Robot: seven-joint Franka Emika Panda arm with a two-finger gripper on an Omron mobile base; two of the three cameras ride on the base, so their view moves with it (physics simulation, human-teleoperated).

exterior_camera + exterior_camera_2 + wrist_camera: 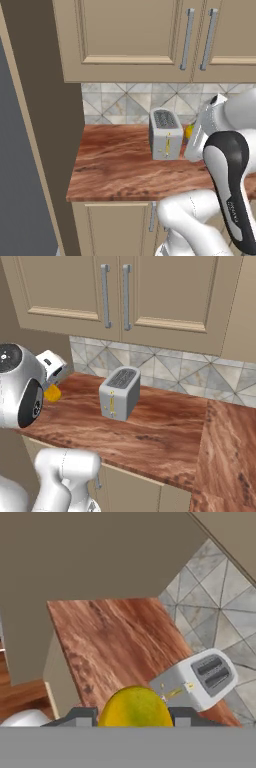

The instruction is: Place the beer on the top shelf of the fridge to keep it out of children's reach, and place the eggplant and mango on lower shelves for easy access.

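Note:
The yellow-orange mango (134,708) sits between my two finger tips, and my gripper (134,718) is shut on it, held above the wooden counter. From the left base the mango (189,131) peeks out behind my forearm, right of the toaster. From the right base the mango (52,392) hangs under my white hand (54,367), left of the toaster. A flat grey face at the far left looks like the fridge (20,190); its inside and shelves are out of view. The beer and the eggplant are out of view.
A silver toaster (166,134) (119,392) (200,679) stands on the reddish wood counter (115,165) near the tiled backsplash. Beige upper cabinets (130,35) hang above. A tall brown side panel (55,125) bounds the counter's left end. The counter turns a corner at right (230,446).

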